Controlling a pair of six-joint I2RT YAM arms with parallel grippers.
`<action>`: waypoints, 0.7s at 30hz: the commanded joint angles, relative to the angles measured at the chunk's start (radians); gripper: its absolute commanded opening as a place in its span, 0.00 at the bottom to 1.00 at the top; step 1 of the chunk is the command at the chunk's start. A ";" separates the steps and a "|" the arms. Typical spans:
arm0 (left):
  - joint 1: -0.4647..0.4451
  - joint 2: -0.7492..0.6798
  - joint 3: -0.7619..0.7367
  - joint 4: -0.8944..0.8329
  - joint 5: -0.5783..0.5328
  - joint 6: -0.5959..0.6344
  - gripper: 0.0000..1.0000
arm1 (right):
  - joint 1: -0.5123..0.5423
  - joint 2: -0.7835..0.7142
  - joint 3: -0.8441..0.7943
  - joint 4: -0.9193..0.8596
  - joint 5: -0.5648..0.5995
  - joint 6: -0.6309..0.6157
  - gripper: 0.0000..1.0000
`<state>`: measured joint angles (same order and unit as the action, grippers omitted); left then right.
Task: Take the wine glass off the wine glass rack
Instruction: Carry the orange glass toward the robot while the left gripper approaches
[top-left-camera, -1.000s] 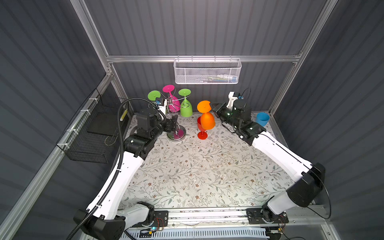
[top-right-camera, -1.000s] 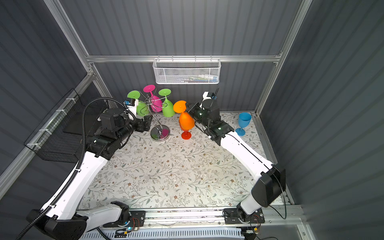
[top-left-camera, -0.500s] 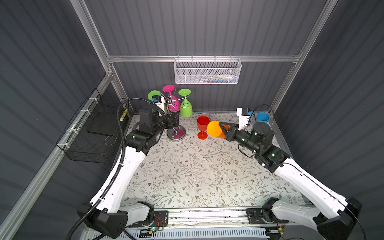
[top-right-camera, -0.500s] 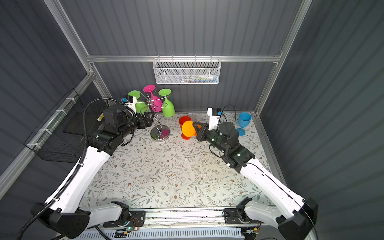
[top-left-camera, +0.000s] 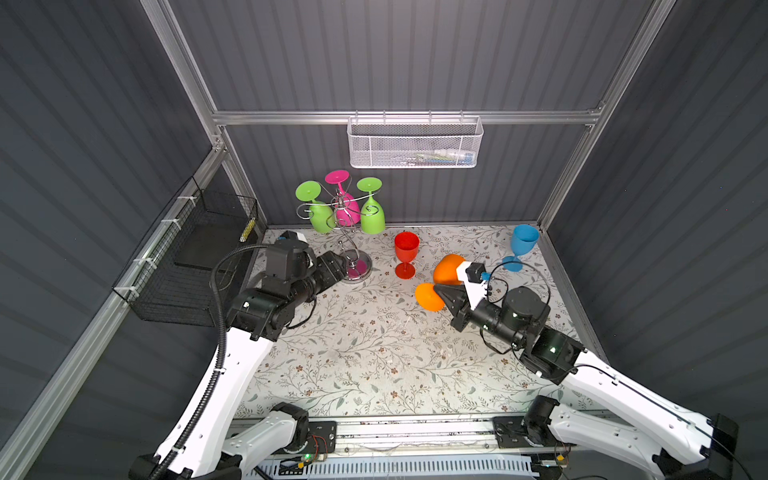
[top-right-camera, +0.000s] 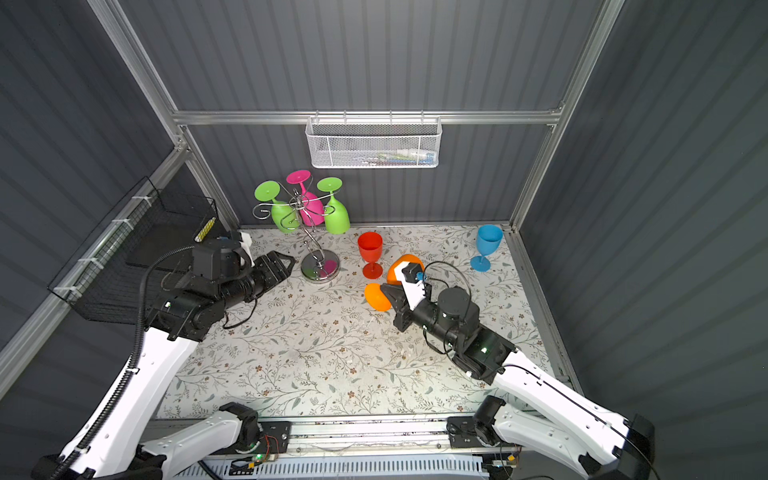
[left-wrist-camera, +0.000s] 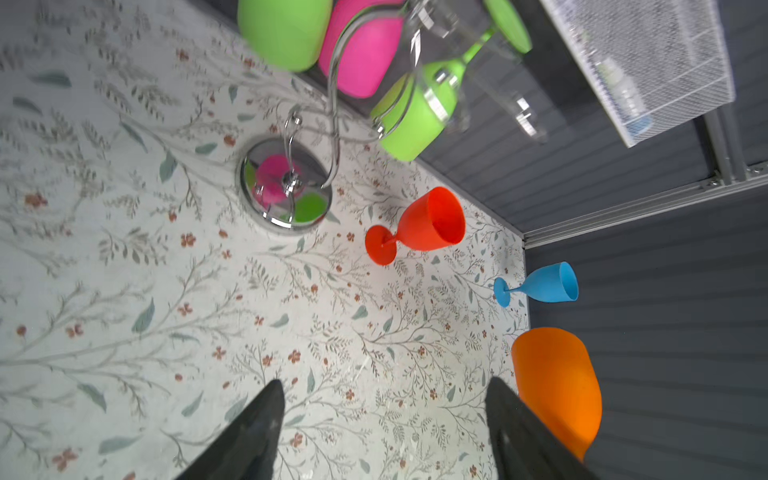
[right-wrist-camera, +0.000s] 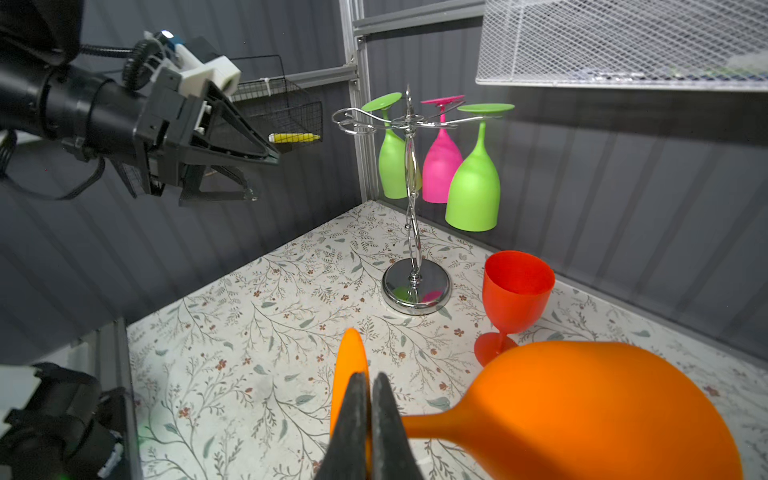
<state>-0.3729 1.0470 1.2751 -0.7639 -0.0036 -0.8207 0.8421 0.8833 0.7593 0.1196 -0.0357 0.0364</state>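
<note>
The removal looks largely done: the orange plastic wine glass (right-wrist-camera: 582, 415) is clear of the tall chrome wire wine glass rack (right-wrist-camera: 411, 216) and lies sideways in the right gripper (right-wrist-camera: 370, 380). The jaws are clamped on its stem, with the foot disc just past the fingertips and the bowl pointing toward the table's back edge. It is held over the back right part of the floral-patterned table (top-left-camera: 374, 353), between an upright red goblet (top-left-camera: 406, 247) and a blue one (top-left-camera: 524, 239). What seems left is to set it down. The rack stands near the back left corner, with two green glasses (top-left-camera: 372, 216) and a pink glass (top-left-camera: 347, 210) hanging on it. The left gripper (left-wrist-camera: 383, 388) is spread apart and empty beside the rack's base.
</note>
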 joint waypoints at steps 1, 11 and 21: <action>-0.002 -0.039 -0.061 -0.054 0.045 -0.135 0.76 | 0.048 -0.009 -0.040 0.105 0.052 -0.144 0.00; -0.083 -0.034 -0.098 -0.127 0.012 -0.362 0.76 | 0.220 0.038 -0.169 0.287 0.204 -0.390 0.00; -0.190 0.035 -0.107 -0.139 0.015 -0.567 0.72 | 0.312 0.135 -0.229 0.482 0.294 -0.533 0.00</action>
<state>-0.5518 1.0718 1.1805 -0.8837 0.0013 -1.3033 1.1366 1.0058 0.5385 0.4854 0.2108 -0.4263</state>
